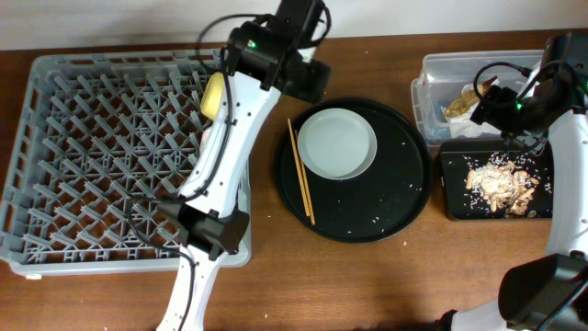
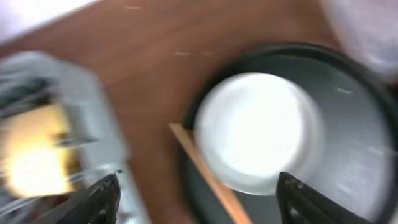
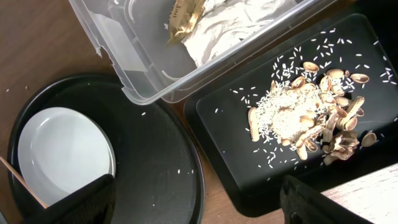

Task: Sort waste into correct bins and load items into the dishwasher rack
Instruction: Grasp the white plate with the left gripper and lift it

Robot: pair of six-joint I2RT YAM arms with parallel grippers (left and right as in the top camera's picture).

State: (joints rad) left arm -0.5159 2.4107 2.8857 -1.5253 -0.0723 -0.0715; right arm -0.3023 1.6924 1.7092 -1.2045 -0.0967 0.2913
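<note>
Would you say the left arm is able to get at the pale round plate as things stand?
Probably yes: the plate lies uncovered on the round tray, the left hand hangs open close by, and only the chopsticks lie beside it.

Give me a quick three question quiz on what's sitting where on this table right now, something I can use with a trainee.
1. True or false: the plate sits on the round black tray.
2. Where are the food scraps? A) in the rack B) in the shallow black tray C) in the clear tub
3. What lies beside the plate on the round black tray?

Key: 1 true; 2 B; 3 the chopsticks.
</note>
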